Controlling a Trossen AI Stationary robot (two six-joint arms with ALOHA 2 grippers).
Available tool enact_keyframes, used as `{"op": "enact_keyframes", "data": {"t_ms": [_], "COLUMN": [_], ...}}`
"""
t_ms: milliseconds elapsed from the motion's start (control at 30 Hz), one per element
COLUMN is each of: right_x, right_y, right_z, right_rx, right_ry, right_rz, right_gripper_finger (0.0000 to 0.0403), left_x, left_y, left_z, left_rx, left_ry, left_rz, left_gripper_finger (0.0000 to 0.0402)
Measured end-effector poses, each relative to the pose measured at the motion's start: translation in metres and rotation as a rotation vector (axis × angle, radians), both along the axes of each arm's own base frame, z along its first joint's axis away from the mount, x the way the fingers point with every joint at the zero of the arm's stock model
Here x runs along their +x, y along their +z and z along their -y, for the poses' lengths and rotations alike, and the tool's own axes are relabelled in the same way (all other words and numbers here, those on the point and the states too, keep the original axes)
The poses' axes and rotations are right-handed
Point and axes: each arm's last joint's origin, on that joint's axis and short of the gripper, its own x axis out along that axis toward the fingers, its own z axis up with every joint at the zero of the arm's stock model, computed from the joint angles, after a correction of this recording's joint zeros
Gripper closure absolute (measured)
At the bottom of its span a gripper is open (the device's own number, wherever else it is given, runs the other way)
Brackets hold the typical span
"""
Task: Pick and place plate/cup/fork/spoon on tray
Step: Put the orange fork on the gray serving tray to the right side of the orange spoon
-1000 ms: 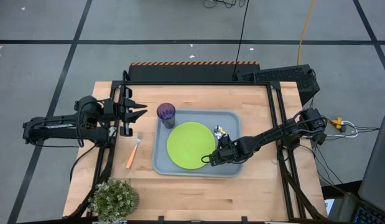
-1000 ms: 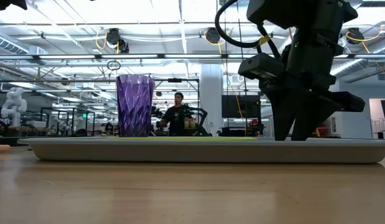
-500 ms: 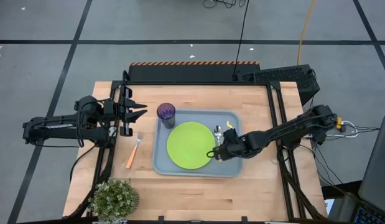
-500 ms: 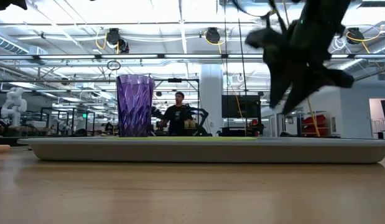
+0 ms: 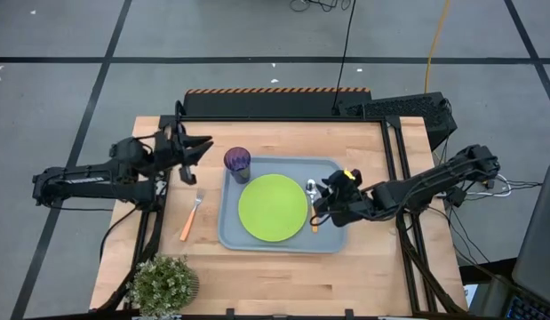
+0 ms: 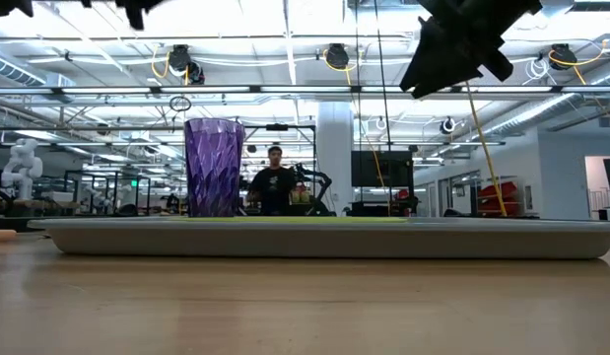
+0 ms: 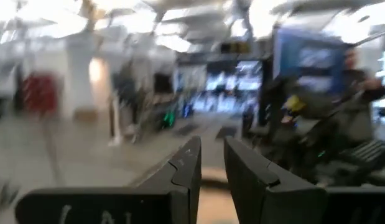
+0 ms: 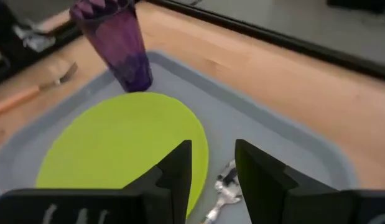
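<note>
We are seeing one tray (image 5: 332, 242) holding three things: one plate (image 5: 273, 207) at its center, one cup (image 5: 237, 161) at ten o'clock, one spoon (image 5: 312, 197) at three o'clock. One fork (image 5: 191, 217) is lying on the table (image 5: 275, 276), at nine o'clock off the tray. The right gripper (image 8: 212, 163) is hovering above the spoon, fingers parted, empty. The left gripper (image 7: 211, 163) is moving in the air left of the cup, slightly parted, empty. One plant (image 5: 163, 283) is sitting at seven o'clock.

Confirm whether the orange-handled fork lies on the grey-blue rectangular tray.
No: the orange-handled fork lies on the wooden table, left of the grey-blue tray.
</note>
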Motion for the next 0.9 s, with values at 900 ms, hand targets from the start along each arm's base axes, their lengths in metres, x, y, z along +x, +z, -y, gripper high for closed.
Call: {"op": "enact_keyframes", "data": {"t_ms": [900], "right_x": [-0.049], "right_y": [-0.049], "right_z": [0.019], "right_rx": [-0.202], "right_ry": [-0.002], "right_rz": [-0.123], "right_gripper_finger": [0.0287], "left_x": [0.02], "left_y": [-0.054], "left_z": [0.014], "left_rx": [-0.886], "left_ry": [0.492], "left_rz": [-1.552], "left_gripper_finger": [0.0328]}}
